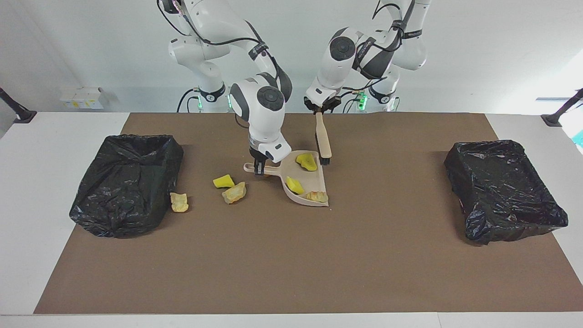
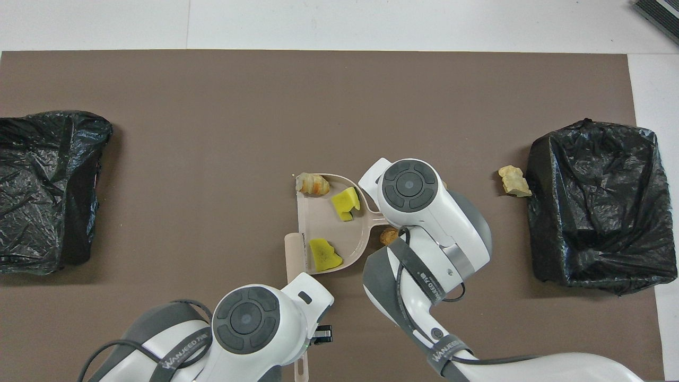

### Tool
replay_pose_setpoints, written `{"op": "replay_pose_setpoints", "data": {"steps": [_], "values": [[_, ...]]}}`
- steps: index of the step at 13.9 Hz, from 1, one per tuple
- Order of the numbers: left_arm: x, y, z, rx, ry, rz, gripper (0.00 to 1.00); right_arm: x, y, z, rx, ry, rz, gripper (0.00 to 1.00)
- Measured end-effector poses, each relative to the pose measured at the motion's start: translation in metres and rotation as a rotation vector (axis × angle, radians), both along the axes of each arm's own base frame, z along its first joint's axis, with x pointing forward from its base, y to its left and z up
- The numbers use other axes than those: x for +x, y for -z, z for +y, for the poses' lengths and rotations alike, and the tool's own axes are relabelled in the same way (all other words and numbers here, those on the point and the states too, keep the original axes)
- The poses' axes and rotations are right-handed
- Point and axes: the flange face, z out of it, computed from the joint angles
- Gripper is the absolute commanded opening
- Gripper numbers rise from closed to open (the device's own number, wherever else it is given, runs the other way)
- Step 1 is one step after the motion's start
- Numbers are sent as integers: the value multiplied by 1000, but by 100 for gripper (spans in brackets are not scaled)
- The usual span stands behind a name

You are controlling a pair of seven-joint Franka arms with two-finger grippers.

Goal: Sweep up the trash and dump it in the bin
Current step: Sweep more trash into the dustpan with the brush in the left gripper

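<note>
My dustpan (image 2: 324,228) is sitting mid-tabletop carrying two yellow sponge pieces (image 2: 345,203) and a tan chunk (image 2: 313,183), my brush (image 2: 293,253) held at its open edge; another chunk (image 2: 513,180) is touching the black bin (image 2: 599,207).

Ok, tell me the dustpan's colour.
The dustpan is pale beige; the overhead view shows it best.

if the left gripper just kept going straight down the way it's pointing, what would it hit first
Probably nothing but the brown mat. The left gripper, shut on the brush, points down across it, and the bristles sit at the dustpan's open edge, though depth there is unclear.
</note>
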Motion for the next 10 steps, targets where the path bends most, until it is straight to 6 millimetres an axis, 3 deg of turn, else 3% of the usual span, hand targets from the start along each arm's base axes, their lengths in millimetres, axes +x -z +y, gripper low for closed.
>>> {"op": "replay_pose_setpoints", "data": {"steps": [6,10], "values": [[-68,17,-1,72,43,-11,0,0,0,0,0,0,0,0],[-85,39,-2,70,63,-32,0,0,0,0,0,0,0,0]]}}
